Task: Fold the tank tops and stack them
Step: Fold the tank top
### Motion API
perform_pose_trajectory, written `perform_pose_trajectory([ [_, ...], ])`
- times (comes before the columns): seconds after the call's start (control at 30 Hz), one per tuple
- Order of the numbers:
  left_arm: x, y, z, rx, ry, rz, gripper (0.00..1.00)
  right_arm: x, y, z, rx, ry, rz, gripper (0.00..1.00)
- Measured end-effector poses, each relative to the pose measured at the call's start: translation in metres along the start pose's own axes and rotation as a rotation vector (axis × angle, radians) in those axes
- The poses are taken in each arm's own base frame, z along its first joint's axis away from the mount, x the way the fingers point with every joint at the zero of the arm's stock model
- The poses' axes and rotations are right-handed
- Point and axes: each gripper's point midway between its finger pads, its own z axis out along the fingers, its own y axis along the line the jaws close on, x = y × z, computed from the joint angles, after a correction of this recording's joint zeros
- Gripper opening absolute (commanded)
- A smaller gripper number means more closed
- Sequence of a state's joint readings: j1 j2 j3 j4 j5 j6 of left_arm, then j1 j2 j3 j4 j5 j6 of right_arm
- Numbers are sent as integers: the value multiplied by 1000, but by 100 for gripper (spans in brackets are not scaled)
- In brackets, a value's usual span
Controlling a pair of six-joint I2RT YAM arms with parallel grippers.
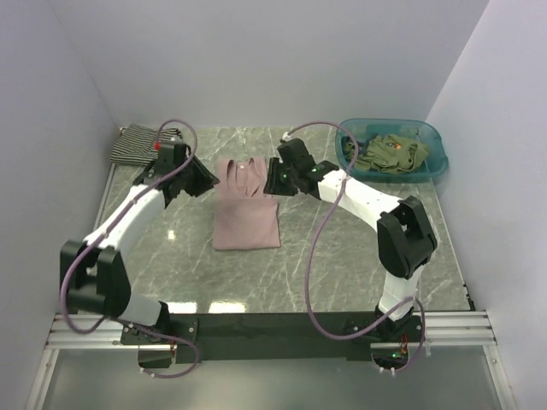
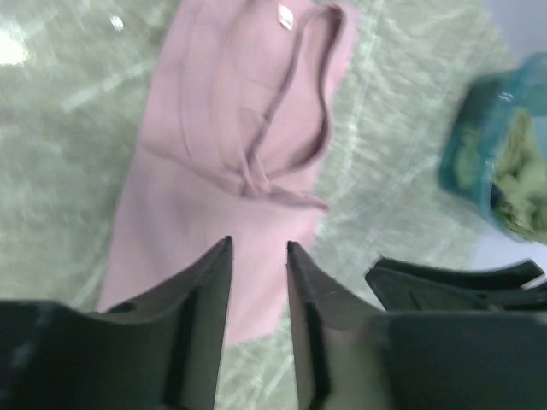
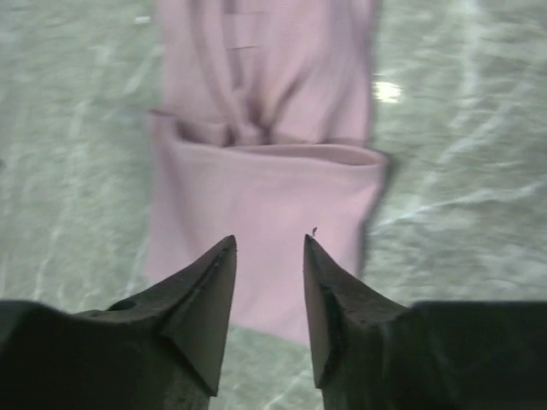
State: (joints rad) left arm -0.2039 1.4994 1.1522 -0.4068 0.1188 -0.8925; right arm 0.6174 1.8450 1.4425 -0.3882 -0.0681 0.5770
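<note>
Open table [image 1: 359,265] is seen below the centred pink tank top [image 1: 246,205]. The left gripper [image 2: 258,248] and right gripper [image 3: 270,243] are narrowly parted and empty. Olive tank tops [image 1: 393,154] are heaped in the basin [image 1: 427,169], upper right.

Table [image 1: 342,256]: pink top [image 1: 246,213], striped top [image 1: 137,143], teal basin [image 1: 438,156]

A: What sort of place is shown?
B: A robotics lab cell is indicated. A marble-patterned tabletop [image 1: 197,273] is boxed in by plain white panels [image 1: 256,60].
A: What else is seen?
B: A cabled left arm [image 1: 128,213] and right arm [image 1: 363,198] are bolted to an aluminium rail [image 1: 461,325].
</note>
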Motion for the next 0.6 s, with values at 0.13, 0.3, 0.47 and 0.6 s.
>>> perform_pose_trajectory([
  [0.13,35,-1,-15,49,44,-1,19,3,28,-6,-75,-20,-36,39],
  [0.3,103,11,11,50,227,11,13,26,40,20,-143,65,-57,36],
  [0.47,144,41,31,-14,334,-32,13,36,43,64,-180,151,-50,35],
  [0.6,161,63,41,-68,362,-72,24,32,38,93,-201,183,-10,33],
])
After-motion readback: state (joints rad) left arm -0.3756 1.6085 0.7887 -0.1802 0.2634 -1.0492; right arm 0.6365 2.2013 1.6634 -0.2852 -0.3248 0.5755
